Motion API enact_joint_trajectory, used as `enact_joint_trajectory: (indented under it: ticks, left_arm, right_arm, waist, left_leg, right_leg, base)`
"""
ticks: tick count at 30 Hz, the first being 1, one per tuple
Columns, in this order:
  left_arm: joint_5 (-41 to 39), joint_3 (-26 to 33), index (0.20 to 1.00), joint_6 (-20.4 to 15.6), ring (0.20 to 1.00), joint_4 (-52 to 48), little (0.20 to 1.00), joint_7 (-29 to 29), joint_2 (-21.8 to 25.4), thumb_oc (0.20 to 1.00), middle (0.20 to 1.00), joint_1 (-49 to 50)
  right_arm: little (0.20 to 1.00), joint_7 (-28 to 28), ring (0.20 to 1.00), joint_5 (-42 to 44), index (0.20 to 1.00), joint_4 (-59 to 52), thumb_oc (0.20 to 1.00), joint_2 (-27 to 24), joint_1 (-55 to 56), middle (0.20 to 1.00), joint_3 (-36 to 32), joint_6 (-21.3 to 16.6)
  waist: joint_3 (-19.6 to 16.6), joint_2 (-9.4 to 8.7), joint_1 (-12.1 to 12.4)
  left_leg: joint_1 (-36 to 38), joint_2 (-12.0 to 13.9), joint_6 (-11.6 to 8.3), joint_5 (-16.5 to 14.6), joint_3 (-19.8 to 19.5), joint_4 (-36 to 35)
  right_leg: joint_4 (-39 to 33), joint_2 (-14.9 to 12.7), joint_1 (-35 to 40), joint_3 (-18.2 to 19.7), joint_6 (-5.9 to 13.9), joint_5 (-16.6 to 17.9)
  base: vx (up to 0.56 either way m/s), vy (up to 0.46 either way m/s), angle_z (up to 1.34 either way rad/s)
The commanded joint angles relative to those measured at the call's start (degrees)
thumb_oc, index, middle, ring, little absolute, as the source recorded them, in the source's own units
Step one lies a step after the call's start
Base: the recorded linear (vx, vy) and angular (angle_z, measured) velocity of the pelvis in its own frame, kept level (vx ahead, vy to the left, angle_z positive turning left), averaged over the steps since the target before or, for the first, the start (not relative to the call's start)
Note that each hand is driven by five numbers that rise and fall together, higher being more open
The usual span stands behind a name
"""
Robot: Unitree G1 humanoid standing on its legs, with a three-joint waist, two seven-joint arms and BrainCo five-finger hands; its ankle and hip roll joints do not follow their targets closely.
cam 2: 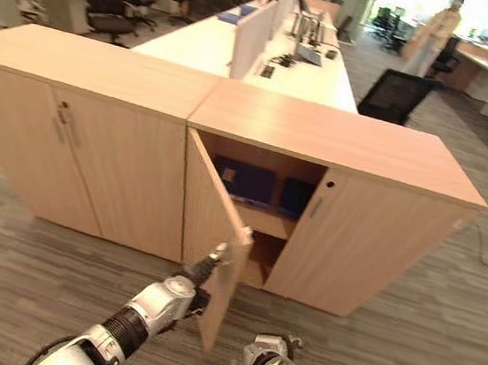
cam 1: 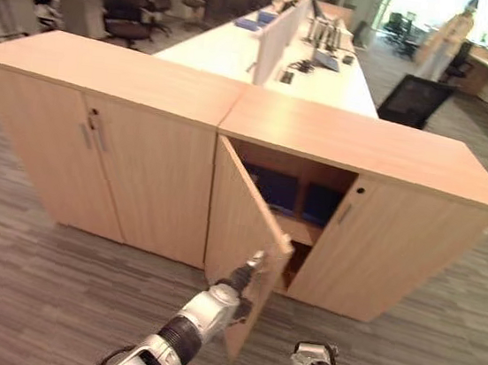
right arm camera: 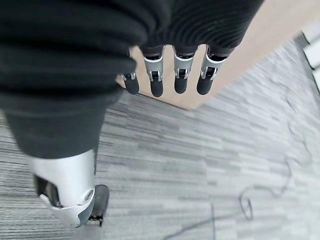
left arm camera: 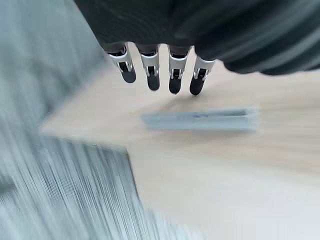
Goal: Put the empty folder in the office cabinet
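Grey striped carpet floor [cam 1: 26,289], open-plan office; entries listed nearest first.

Left hand [cam 1: 251,268]: one, at the outer face of the open light-wood cabinet door [cam 1: 242,236], beside its flat silver bar handle [left arm camera: 200,120]. Left wrist view shows straight fingers [left arm camera: 174,75] close over that face and clamped on nothing.

Right hand [right arm camera: 175,75]: one, low over the carpet near a cabinet's lower edge, fingers straight, empty.

Light-wood office cabinets: two, side by side. Left cabinet [cam 1: 97,147], both doors shut. Right cabinet [cam 1: 372,225], left door swung open, right door [cam 1: 378,252] shut.

Dark blue folders [cam 1: 274,188]: two visible, upright on the upper shelf of the open cabinet; lower shelf is in shadow, contents not discernible.

Long white desk surface [cam 1: 234,48]: one, behind the cabinets, carrying monitors. Black office chairs [cam 1: 127,8]: several, count uncertain. Person [cam 1: 447,38]: one, far right.

Task status, judged: neither hand carries a folder, and folders sit inside, so placement appears done; shutting the door likely remains.
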Motion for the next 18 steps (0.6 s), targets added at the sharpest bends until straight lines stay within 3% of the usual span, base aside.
enact_joint_trajectory:
  ticks: [1, 5, 10, 18]
  left_arm:
    - [1.3, 1.1, 1.0, -3.1, 1.0, -0.2, 1.0, -1.7, -9.9, 1.0, 1.0, -9.1]
    - [-0.2, -2.3, 1.0, -2.3, 1.0, -4.7, 1.0, -6.7, -11.3, 1.0, 1.0, -6.3]
    - [0.0, -3.6, 1.0, -2.2, 1.0, -3.2, 1.0, -9.7, -11.4, 1.0, 1.0, -4.1]
    - [-0.2, 4.7, 1.0, -2.7, 1.0, 12.6, 1.0, -0.1, -4.5, 1.0, 1.0, 1.9]
  right_arm:
    - [1.0, -2.0, 1.0, 1.8, 1.0, 7.4, 1.0, -3.7, -8.6, 1.0, 2.0, 0.4]
    - [1.0, -2.8, 1.0, 2.5, 1.0, 8.6, 1.0, -2.8, -7.7, 1.0, 1.8, 0.2]
    - [1.0, -3.4, 1.0, 3.4, 1.0, 9.6, 1.0, -1.9, -7.2, 1.0, 1.6, 0.2]
    - [1.0, -5.9, 1.0, 5.5, 1.0, 10.1, 1.0, -3.3, -5.7, 1.0, -1.4, -0.2]
  waist:
    - [3.6, 5.63, 1.8]
    - [3.9, 5.78, 1.8]
    - [3.9, 5.98, 2.0]
    - [4.1, 6.16, 2.1]
  left_leg:
    - [2.1, 1.5, 1.41, -3.6, -3.4, 0.1]
    - [2.2, 1.5, 1.36, -3.8, -3.3, 0.1]
    - [2.4, 1.6, 1.31, -3.9, -3.1, 0.1]
    - [3.0, 1.9, 1.02, -4.1, -2.6, 0.1]
  right_leg:
    - [0.1, 5.1, 7.2, -1.0, -3.4, -9.6]
    - [0.1, 5.1, 7.1, -0.7, -3.4, -9.8]
    - [0.1, 5.3, 7.2, -0.5, -3.54, -9.9]
    - [0.1, 6.1, 7.3, 0.2, -4.07, -9.8]
  base:
    - [0.01, -0.007, -0.2]
    - [0.01, -0.008, -0.09]
    - [0.0, 0.0, 0.0]
    - [0.01, -0.032, -0.03]
